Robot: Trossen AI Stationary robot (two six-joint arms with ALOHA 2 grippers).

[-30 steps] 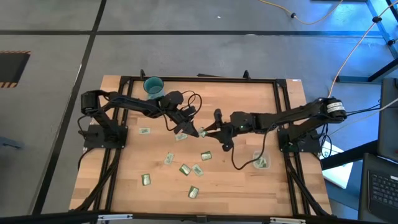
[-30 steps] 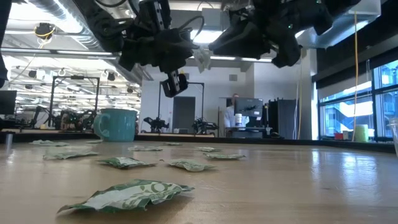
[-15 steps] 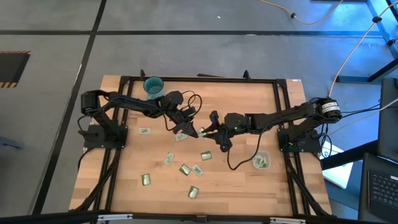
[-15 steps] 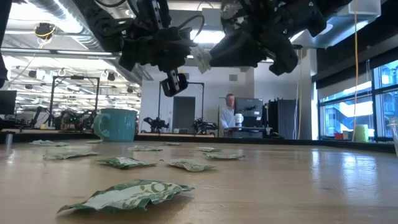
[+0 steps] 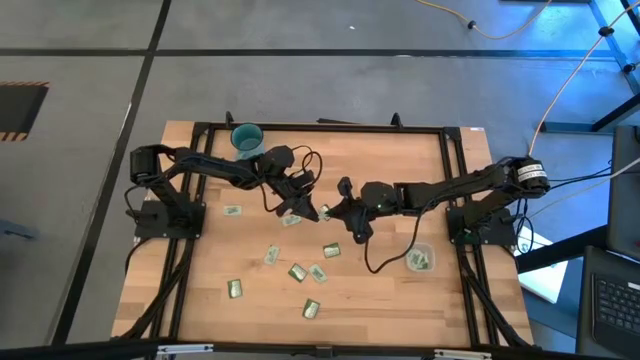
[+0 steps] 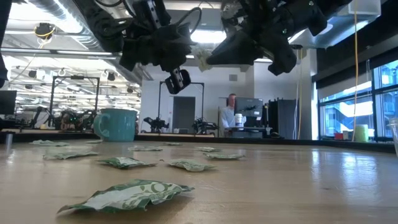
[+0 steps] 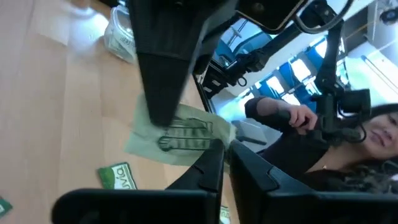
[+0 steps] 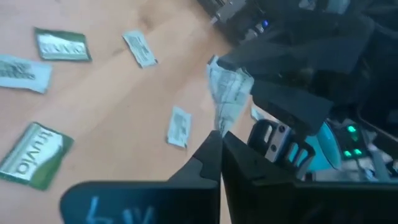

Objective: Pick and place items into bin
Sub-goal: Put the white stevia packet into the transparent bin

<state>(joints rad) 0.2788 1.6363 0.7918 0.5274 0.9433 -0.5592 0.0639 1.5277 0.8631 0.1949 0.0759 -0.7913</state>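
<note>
A small pale green foil packet (image 5: 327, 212), rectangular and crinkled with darker green printing on its face, hangs in the air above the middle of the wooden counter (image 5: 400, 170). In the left wrist view the same packet (image 7: 180, 134) shows flat and slightly bent. It sits at the meeting point of the two arms. The left gripper (image 5: 312, 212) and the right gripper (image 5: 337, 210) both reach it from opposite sides. In the right wrist view the packet (image 8: 227, 93) stands just past the right arm's own dark fingers (image 8: 208, 155), which are drawn close together on its lower edge, while the other arm's dark fingers (image 8: 292, 106) pinch its far side. In the left wrist view the left fingers (image 7: 208, 168) are likewise nearly closed at the packet's edge, and the other arm's dark finger (image 7: 163, 81) lies across it. From the low view the packet (image 6: 202, 59) is a pale scrap between the two dark grippers, high over the counter.

Below and around it, more green and gold foil packets (image 5: 297, 271) lie scattered flat on the counter's near half. The small clear plastic cup-like bin (image 5: 419, 260) stands near the right arm's base, well apart from the held packet, with green packets already inside. A teal mug (image 5: 246, 138) stands at the far left edge.
</note>
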